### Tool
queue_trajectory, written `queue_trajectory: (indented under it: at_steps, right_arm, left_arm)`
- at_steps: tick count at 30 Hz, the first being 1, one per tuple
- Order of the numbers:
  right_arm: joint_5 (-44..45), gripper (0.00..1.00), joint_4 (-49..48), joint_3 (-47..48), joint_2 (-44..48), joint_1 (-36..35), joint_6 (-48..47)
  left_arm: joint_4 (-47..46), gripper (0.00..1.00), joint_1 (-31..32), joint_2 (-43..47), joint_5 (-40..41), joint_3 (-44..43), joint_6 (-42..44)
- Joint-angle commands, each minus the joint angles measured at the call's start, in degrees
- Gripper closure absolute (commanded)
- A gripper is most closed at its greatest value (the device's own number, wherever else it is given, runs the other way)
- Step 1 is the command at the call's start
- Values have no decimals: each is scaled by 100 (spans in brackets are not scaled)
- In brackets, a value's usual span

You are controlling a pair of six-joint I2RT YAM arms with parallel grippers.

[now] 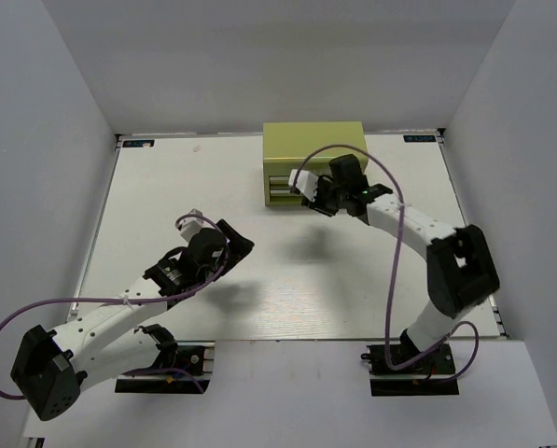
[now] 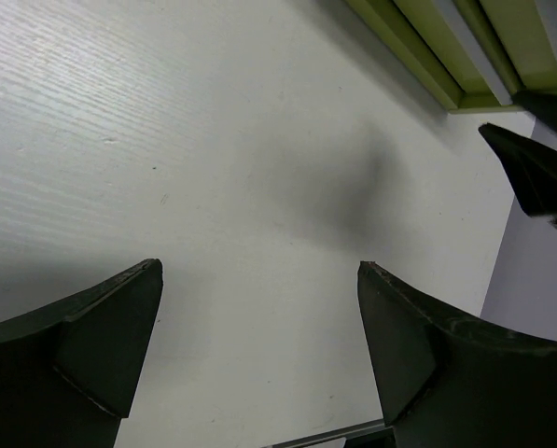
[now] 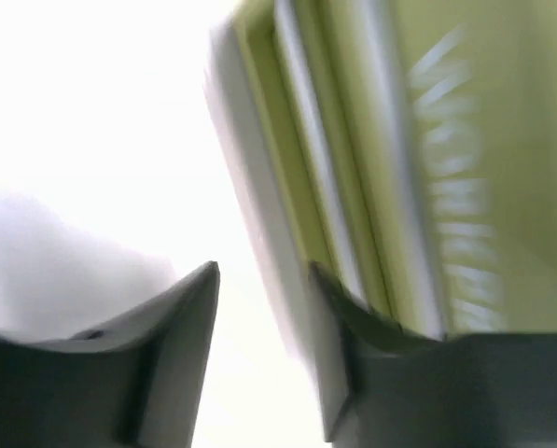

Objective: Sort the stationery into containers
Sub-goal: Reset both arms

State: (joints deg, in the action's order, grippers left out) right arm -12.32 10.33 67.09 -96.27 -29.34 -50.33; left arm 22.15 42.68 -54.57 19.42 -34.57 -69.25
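No stationery shows in any view. The containers are the front drawers [image 1: 282, 191] of an olive-green chest [image 1: 313, 149] at the back of the table. My right gripper [image 1: 317, 198] is right at the chest's front. In the blurred right wrist view its jaws [image 3: 263, 271] stand a little apart with nothing between them. The right fingertip [image 3: 327, 308] is in the air in front of the drawers, and pale lettering [image 3: 455, 187] runs up the chest's front. My left gripper [image 1: 235, 236] hangs over the table's middle. Its jaws [image 2: 259, 266] are wide open and empty.
White walls enclose the white table [image 1: 166, 205] on three sides. The chest's lower corner [image 2: 418, 37] and the dark tip of the right gripper [image 2: 530, 163] show at the upper right of the left wrist view. Purple cables loop off both arms.
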Motion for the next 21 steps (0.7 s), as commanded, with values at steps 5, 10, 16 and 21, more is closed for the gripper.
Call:
queue_trajectory:
  at_steps: [5,10,16,21]
  right_arm:
    - [-757,13,233,-73,1319,166,2403]
    - [228,10,-416,-529,2076,166,3528]
    - [1038,10,-716,-1030,2876,174,3714]
    - [1214,10,-795,-1496,3114,209,3811]
  left_arm:
    - [-685,0,-22,86,-272,-331,1071]
    - [-686,0,-22,-212,-439,-735,1712]
    - [-905,0,-22,-327,-712,-841,1977]
    - [-906,0,-22,-432,-835,-1008,2293]
